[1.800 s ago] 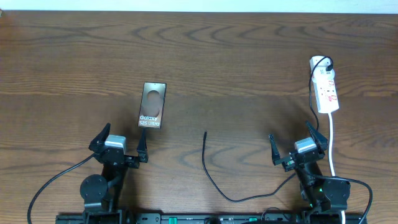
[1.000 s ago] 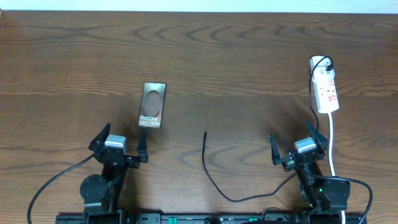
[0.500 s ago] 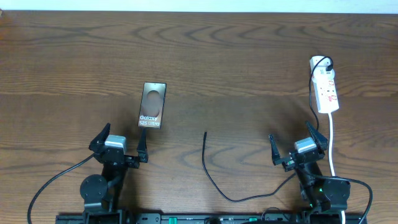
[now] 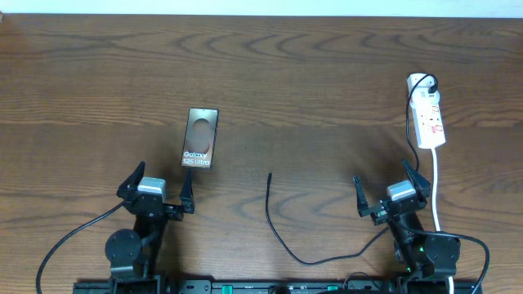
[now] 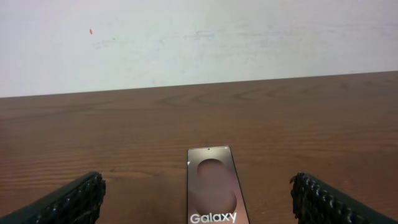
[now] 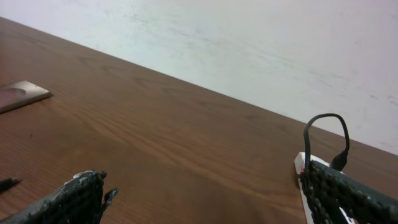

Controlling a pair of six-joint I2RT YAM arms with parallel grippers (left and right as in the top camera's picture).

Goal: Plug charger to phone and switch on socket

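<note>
The phone lies flat on the table, brown screen up with white "Galaxy S25 Ultra" text; it also shows in the left wrist view. My left gripper is open and empty just in front of it. The charger, a thin black cable, lies loose in the middle with its plug tip pointing away. The socket, a white power strip with red marks and a black plug, lies at the far right; it also shows in the right wrist view. My right gripper is open and empty.
The white cord runs from the socket down the right side, past my right arm. A white wall stands behind the table's far edge. A corner of the phone shows at the left of the right wrist view.
</note>
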